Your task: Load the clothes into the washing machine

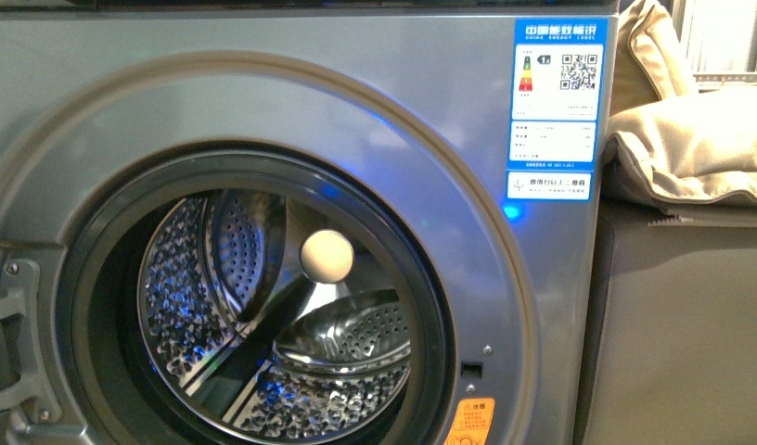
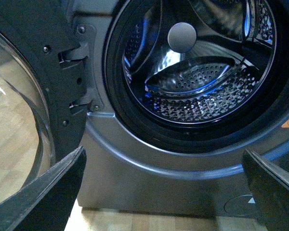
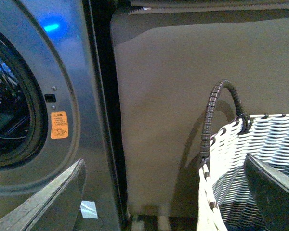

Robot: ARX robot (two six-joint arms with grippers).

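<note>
Gaping washing machine (image 1: 263,102) mouth, door (image 2: 19,120) aside; left gripper (image 2: 163,151), right gripper (image 3: 164,159) splayed.

**Blue Glints, Dim Corners**

The front view is sharp but unevenly lit. A blue lamp (image 1: 512,211) at 3 o'clock tints the washing machine (image 1: 263,102), and its drum (image 1: 198,278) sparkles with blue-white glints. The background at 1 o'clock is blown out. In the left wrist view, warm glare comes through the door glass (image 2: 14,144) at 9 o'clock. The right wrist view is dim: the basket (image 3: 260,154) shadows the cabinet (image 3: 173,86), and the right fingers (image 3: 38,202) are dark and soft-edged.
</note>
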